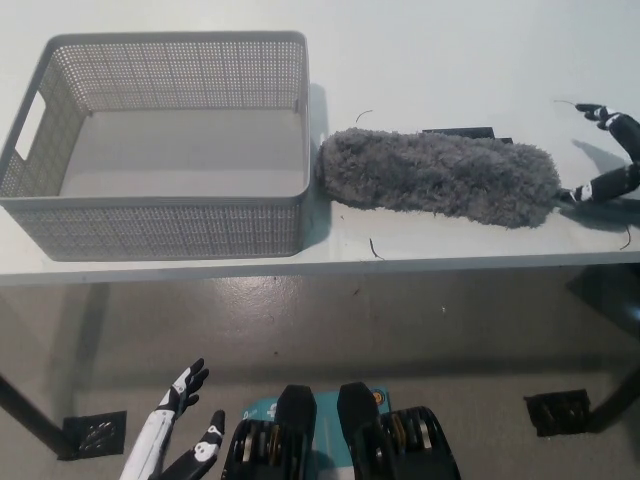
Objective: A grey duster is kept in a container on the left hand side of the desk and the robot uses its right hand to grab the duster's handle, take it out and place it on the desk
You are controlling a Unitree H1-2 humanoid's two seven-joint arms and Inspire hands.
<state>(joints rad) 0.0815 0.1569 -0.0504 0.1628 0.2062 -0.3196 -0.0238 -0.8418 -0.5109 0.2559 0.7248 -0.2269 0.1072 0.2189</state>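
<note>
- Head view looks steeply down over a grey, glossy floor (330, 330) that fills the space below the desk's front edge; two small dark square plates lie on it, one (95, 435) at the lower left and one (557, 412) at the lower right.
- One white left hand (180, 425) hangs low over the floor at the lower left, well apart from the desk, fingers spread and holding nothing.
- One white desk (450, 250) runs across the whole width, its front edge a pale strip.
- One grey mesh container (150, 228) stands at the desk's left end, close to the front edge; it has a slot handle in its left wall and nothing shows inside it.
- One grey duster (440, 180) lies flat on the desk just to the right of the container, its fluffy head stretching toward the desk's right end; its left tip sits just beside the container's right wall.
- One black right hand (605, 160) sits at the desk's right end by the duster's handle end; its fingers (597, 112) are spread wide apart, gripping nothing.
- One thin dark strip (460, 131) shows behind the duster.
</note>
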